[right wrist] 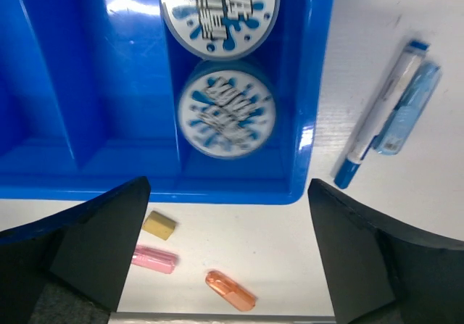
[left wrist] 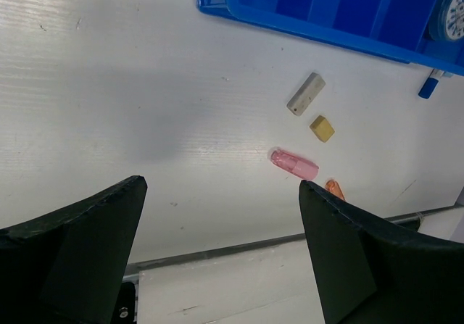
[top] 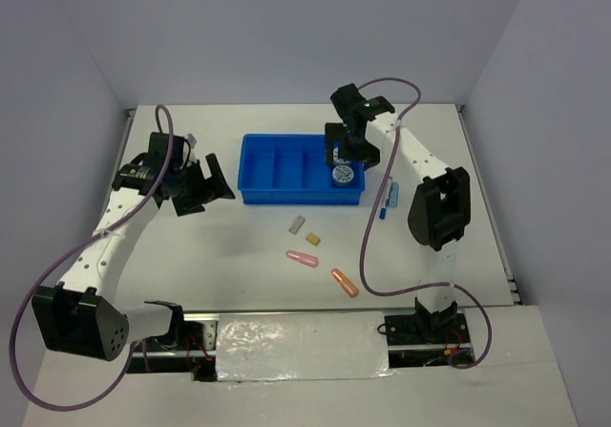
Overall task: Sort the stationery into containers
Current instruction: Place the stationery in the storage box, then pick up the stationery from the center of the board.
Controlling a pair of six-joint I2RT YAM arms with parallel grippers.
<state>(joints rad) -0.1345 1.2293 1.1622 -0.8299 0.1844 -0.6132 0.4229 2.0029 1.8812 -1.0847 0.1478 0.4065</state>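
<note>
The right fingers (right wrist: 94, 244) stand spread wide, gripping nothing, above the rightmost compartment of the blue tray (right wrist: 43, 85). Two round lidded tubs lie flat in that compartment, their blue-splashed lettering too blurred to read. The pen (right wrist: 380, 114) lies on the surface (right wrist: 428, 172) just right of the tray. The left fingers (left wrist: 80, 251), also spread and empty, hang left of the tray. In front of the tray lie the grey eraser (left wrist: 305, 93), tan eraser (left wrist: 322, 128), pink capsule (left wrist: 294, 164) and orange capsule (left wrist: 334, 188).

Blue tray (top: 250, 171), four compartments — two round lidded tubs flat in the rightmost. Pen (right wrist: 380, 114) just right of tray. In front, loose: grey eraser (top: 297, 224), tan eraser (top: 313, 239), pink capsule (top: 302, 258), orange capsule (top: 345, 283).
</note>
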